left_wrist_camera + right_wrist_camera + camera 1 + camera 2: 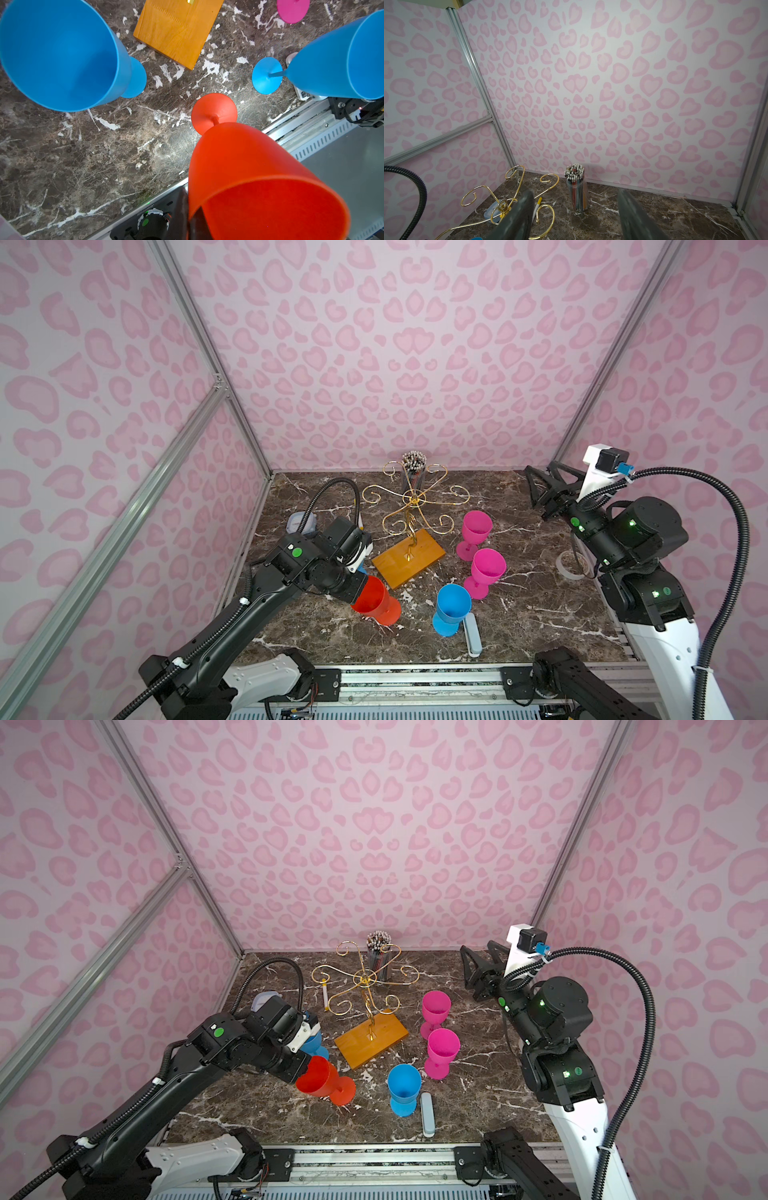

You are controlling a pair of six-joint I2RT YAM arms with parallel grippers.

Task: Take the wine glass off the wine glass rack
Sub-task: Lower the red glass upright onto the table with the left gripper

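The red wine glass (376,605) (324,1081) (249,166) hangs tilted, front-left of the wine glass rack and clear of it. Its foot is low over the marble; I cannot tell whether it touches. My left gripper (358,590) (305,1073) (190,207) is shut on its rim, one finger inside the bowl and one outside. The wine glass rack (409,558) (371,1038) (176,29) (508,207) stands mid-table, and nothing hangs on its gold scroll arms. My right gripper (544,493) (478,973) (575,191) is open and empty at the back right.
Two pink glasses (477,529) (488,568) and a blue glass (453,608) stand right of the rack. Another blue glass (313,1044) (62,54) stands under my left wrist. A grey case (473,635), a pencil cup (413,472), a tape roll (571,564) and a marker (325,992) are around.
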